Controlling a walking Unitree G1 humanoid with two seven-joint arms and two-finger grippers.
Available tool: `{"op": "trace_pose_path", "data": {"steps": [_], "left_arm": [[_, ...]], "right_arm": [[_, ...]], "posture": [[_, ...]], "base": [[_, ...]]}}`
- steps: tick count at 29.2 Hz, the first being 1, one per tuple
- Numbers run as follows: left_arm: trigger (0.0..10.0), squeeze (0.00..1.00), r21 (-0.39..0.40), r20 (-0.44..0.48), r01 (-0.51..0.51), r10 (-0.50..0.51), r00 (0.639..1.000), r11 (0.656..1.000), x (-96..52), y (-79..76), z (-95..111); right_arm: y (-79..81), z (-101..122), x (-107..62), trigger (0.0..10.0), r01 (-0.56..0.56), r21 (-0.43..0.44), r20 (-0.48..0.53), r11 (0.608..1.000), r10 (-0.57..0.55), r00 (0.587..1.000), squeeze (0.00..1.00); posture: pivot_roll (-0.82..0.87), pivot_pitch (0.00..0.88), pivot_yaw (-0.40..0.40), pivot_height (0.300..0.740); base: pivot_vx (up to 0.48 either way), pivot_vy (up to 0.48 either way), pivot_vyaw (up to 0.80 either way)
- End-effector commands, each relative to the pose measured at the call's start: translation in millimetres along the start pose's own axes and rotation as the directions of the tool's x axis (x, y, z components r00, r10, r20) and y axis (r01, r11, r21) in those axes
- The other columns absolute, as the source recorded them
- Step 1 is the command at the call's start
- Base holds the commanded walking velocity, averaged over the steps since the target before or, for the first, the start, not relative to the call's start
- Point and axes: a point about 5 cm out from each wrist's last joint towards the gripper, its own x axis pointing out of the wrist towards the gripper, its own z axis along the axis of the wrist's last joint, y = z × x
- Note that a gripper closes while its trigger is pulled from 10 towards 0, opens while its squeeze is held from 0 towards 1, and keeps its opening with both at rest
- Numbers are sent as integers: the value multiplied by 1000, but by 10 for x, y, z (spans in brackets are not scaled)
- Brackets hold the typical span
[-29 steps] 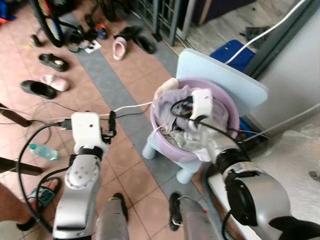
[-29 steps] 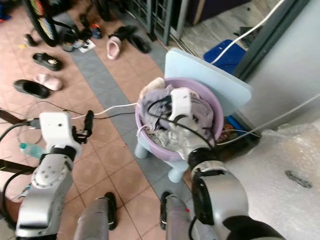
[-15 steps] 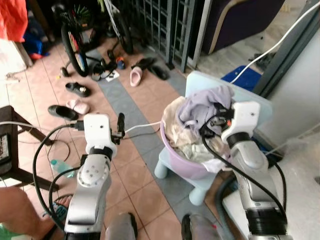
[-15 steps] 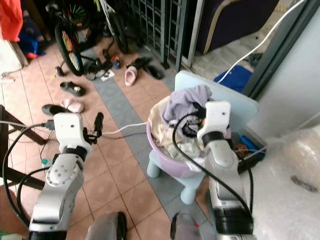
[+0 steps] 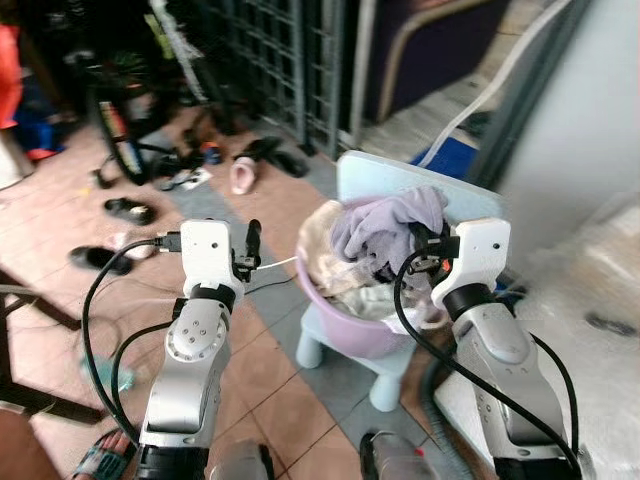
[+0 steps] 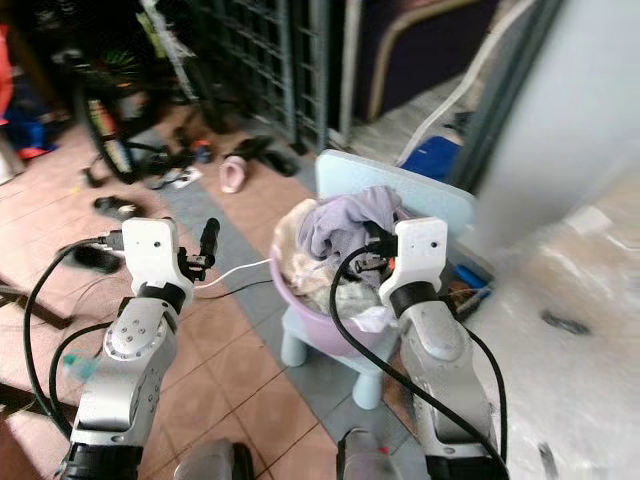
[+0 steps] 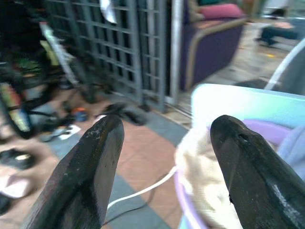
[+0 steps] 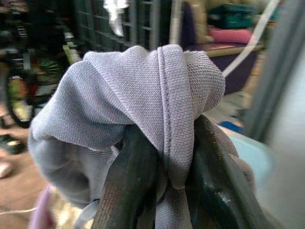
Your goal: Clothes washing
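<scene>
Shoes and slippers point(image 5: 243, 176) lie scattered over the tiled floor point(image 5: 270, 350) ahead of you, with a bicycle point(image 5: 110, 115) at your far left and a dark metal grille point(image 5: 290, 50) behind them. A white cable point(image 5: 275, 265) runs across the tiles between your left arm and the basin. On your right, something wrapped in clear plastic point(image 5: 600, 290) sits close beside your right arm.

Your purple basin point(image 5: 345, 325) stands on a small pale blue stool point(image 5: 400, 190), heaped with cream and grey laundry. Your right gripper point(image 8: 164, 157) is raised just over the basin's near rim, its fingers pinched on a grey knit garment point(image 5: 385, 225). From the wrist camera you see the cloth bunched and folded over the fingertips, a seam running down between them. The garment hangs from the grip as a loose clump, its long axis roughly vertical; its lower end seems to rest among the rest of the pile, though blur makes that hard for you to confirm.

Your left gripper point(image 7: 164, 138) hovers over the floor to the left of the basin, fingers point(image 7: 86, 171) spread wide and holding nothing, pointing level ahead toward the metal grille.
</scene>
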Motion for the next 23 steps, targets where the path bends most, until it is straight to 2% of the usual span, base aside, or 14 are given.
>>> {"op": "trace_pose_path", "data": {"steps": [1, 7, 10, 14, 20, 23], "left_arm": [[10000, 0, 4, -2, -8, 8, 1000, 1000, -16, 14, -4], [10000, 0, 11, 7, -4, 4, 1000, 1000, -12, 9, 49], [10000, 0, 15, -5, -10, 10, 1000, 1000, -29, 40, 27], [10000, 0, 22, -11, 22, -21, 1000, 1000, -30, -7, 7], [10000, 0, 15, -16, 17, -17, 1000, 1000, -20, -23, 0], [10000, 0, 10, -21, 15, -15, 1000, 1000, -29, -43, -14]], "right_arm": [[-23, 27, 20, 10000, 16, 1, -5, 1000, -16, 1000, 0], [-91, -8, -8, 10000, 44, -18, -48, 999, -45, 998, 0], [-81, -54, -35, 10000, 63, -1, -67, 998, -63, 996, 0], [-51, -93, -32, 10000, 74, 4, -79, 997, -73, 994, 0], [-55, -90, -1, 10000, 75, 1, -79, 997, -75, 994, 0], [-79, -82, 32, 10000, 78, -2, -77, 997, -77, 994, 0]], "posture": [[-48, 69, 36, 740], [-65, 109, 35, 740], [-61, 101, 51, 740], [-56, 92, 51, 740], [-55, 82, 46, 740], [-53, 77, 40, 740]], "base": [[0, 0, -800], [0, 0, -800], [0, 0, -800], [0, 0, -800], [0, 0, -800], [-275, 0, -800]]}}
